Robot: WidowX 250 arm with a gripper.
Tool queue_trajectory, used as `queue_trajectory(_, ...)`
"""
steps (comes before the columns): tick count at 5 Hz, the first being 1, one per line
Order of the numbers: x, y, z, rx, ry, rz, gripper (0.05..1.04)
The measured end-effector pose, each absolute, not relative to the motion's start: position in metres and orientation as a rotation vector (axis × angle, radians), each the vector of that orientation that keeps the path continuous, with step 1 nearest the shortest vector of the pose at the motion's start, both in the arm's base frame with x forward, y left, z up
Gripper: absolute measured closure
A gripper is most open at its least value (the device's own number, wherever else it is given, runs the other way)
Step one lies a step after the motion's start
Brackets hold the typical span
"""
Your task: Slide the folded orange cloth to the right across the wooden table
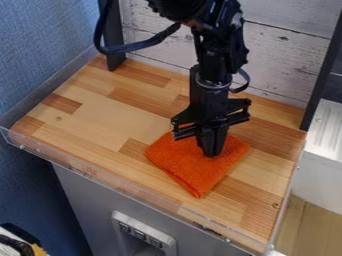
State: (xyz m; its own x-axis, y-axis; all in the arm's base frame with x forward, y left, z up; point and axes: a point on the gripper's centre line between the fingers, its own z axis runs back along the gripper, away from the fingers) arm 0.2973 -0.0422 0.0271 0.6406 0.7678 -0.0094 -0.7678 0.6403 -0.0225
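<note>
Going big to small here: first up, a butcher-block style table [107, 120], all mixed light and darker wood strips, taking up most of the middle. Off to the left, a big textured blue wall [40, 50]. Behind the table, a backing of weathered white boards [287, 55], and below the front edge, a plain grey cabinet front [80, 200]. Over on the right, a white unit [320, 170] with a ridged top, with some wood floor [307, 230] below. Then the black arm [217, 55], coming in from the top edge and hanging nearly straight down, with a thick dark cable [133, 46] looping out to the left. Next, on the right-hand half of the table, an orange cloth [180, 160], folded into a squarish pad, lying flat with one corner toward the front edge. Right over the back part of that cloth, the black gripper [211, 152], pointing down. As for the fingers [206, 142], pretty much closed up side by side, with tips right down at the cloth; can't tell about any fabric pinched in between. Smallest of the lot, a little round screw head [275, 205] near the table's right front corner.
</note>
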Motion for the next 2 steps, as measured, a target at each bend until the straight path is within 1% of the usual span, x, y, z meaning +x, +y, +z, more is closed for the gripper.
queue_trajectory(2,0.2980,-0.0386,0.0200,-0.029,-0.036,0.856,1.024)
